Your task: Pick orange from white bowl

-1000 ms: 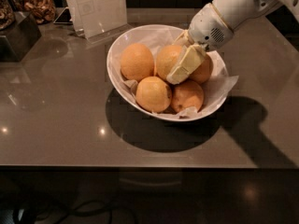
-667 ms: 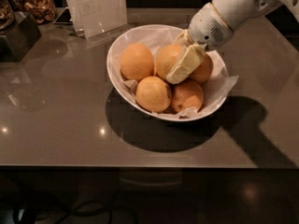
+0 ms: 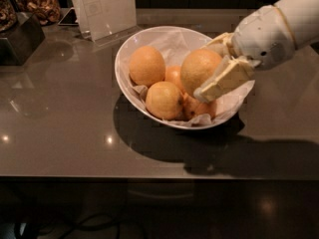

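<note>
The white bowl (image 3: 125,54), lined with crumpled white paper, stands on the grey counter at centre. My gripper (image 3: 207,68) comes in from the upper right and is shut on the orange (image 3: 198,69), one finger (image 3: 225,78) in front of it and the other behind. The orange sits a little above the other fruit, over the right half of the bowl. Several brighter oranges lie in the bowl: one at the back left (image 3: 147,65), one at the front (image 3: 163,100), one partly hidden in the middle (image 3: 174,75) and one under the held orange (image 3: 200,108).
A clear sign holder (image 3: 104,9) stands just behind the bowl. A dark box (image 3: 17,39) and a jar of snacks (image 3: 42,6) are at the back left. The counter's front edge (image 3: 149,176) runs below the bowl.
The gripper has risen and shifted slightly right with the orange in it. The orange now stands clear above the others in the bowl.
</note>
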`<state>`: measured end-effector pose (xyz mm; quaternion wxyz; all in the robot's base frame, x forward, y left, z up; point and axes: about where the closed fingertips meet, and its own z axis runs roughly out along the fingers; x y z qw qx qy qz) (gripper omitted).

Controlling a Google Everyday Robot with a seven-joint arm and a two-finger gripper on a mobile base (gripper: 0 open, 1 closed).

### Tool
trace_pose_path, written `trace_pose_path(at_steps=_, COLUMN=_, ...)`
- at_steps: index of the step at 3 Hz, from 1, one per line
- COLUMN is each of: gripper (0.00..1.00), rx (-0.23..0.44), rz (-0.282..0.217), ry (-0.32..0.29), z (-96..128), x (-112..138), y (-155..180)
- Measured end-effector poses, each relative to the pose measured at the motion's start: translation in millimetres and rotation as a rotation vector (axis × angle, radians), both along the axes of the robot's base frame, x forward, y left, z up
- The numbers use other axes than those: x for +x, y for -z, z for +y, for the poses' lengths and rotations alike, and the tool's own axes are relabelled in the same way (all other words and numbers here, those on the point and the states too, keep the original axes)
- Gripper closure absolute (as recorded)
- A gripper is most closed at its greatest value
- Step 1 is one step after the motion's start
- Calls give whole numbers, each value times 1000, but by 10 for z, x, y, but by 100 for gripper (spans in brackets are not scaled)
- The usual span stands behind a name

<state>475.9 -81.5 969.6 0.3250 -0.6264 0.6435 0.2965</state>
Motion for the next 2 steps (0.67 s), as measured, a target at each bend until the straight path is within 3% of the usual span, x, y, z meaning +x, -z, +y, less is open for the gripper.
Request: trace_pose_path(at_steps=2, gripper=100, rx=153, rz=-39, ry=91, z=-286, x=-754, y=-132)
